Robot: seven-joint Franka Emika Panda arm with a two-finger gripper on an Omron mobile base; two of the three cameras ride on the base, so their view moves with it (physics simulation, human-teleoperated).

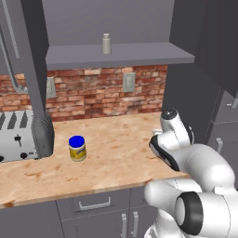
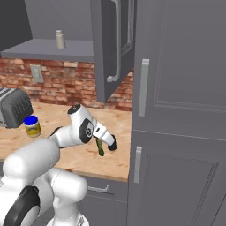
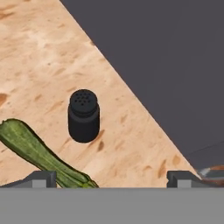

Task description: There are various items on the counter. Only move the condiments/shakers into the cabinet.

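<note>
**Gripper released above black shaker, one shaker on shelf**

Jaws: spread wide, nothing between them. In the hand view the gripper (image 3: 112, 177) hangs over the counter (image 3: 39, 57), fingertips (image 3: 41, 178) at the bottom edge, well apart.

Below the hand: the black shaker (image 3: 83, 115) stands upright on the counter, perforated top facing the camera, long axis vertical. No writing on it. Just beside it lies the green vegetable (image 3: 35, 153), long axis running diagonally from the left edge down toward the left fingertip; shaker and vegetable do not touch.

Further out, left base view: the yellow-labelled jar (image 1: 77, 148) with blue lid stands upright mid-counter, near the toaster (image 1: 23, 135). Label print too small to read.

The light-grey shaker bottle (image 1: 106, 43) stands upright on the cabinet shelf (image 1: 139, 55), cap up. Cabinet door (image 2: 112, 48) hangs open in the right base view.
</note>
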